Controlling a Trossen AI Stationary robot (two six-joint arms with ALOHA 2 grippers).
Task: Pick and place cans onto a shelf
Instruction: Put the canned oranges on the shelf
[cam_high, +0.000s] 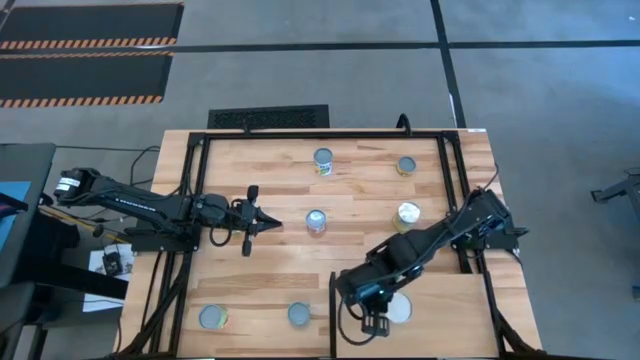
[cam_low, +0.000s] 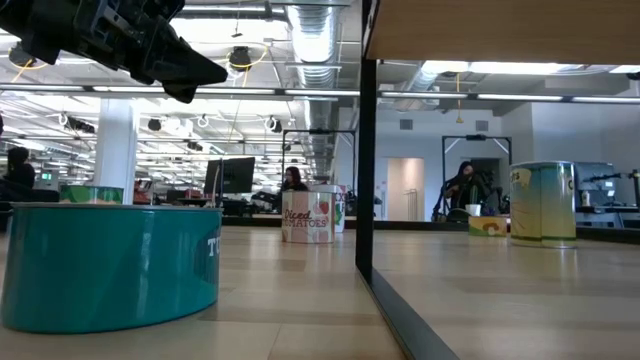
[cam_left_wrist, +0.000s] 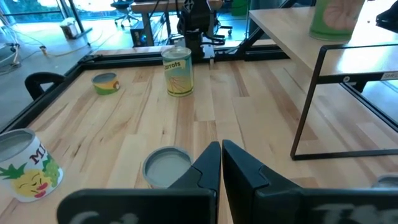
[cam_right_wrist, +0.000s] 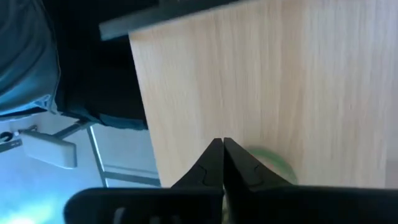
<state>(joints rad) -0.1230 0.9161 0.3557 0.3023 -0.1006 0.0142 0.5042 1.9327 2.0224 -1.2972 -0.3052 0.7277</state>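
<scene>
High view shows the table (cam_high: 260, 270) spread with most of the work still undone. Next in size, the shelf (cam_high: 450, 320) sits at the near right corner, a pale panel on a black frame, and I can make out only one can on the shelf (cam_high: 400, 310), a white-topped one partly under the right arm. The right pincer (cam_high: 375, 325) hangs over the shelf's left part just beside that can, its fingers pressed together and holding nothing, which looks to me like a placement just finished. The left pincer (cam_high: 268, 221) reaches in from the left, also closed to a point and empty, aimed at the can in the middle (cam_high: 316, 222). Seven cans wait on the table: that middle one, two at the far side (cam_high: 323, 160) (cam_high: 406, 165), a wider pale-topped one (cam_high: 408, 213) near the right rail, two along the near edge (cam_high: 212, 317) (cam_high: 299, 315), and one mostly hidden under the left pincer. By my count, one is placed and seven are left.
</scene>
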